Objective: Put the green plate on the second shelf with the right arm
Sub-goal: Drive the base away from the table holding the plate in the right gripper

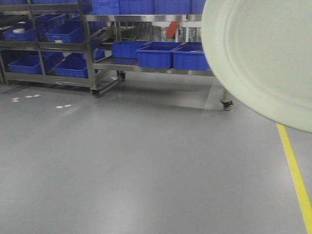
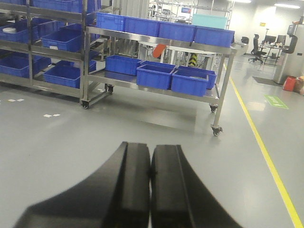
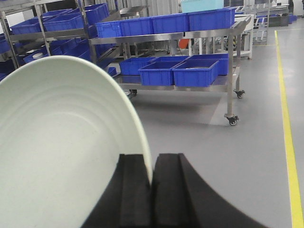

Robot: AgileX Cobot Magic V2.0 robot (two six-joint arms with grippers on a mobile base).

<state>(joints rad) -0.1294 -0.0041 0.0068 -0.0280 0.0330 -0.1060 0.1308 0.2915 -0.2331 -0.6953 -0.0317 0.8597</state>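
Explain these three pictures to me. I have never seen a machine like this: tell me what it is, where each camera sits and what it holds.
It is a two-armed robot on a mobile base. One picture looks forward from its body: grey floor, a yellow line, wheeled steel racks with blue bins. The other two come from wrist cameras, so each shows the black two-fingered clamp at the bottom. The left end effector is shut and empty. The right end effector pinches the rim of the green plate, which also fills the front view's upper right.
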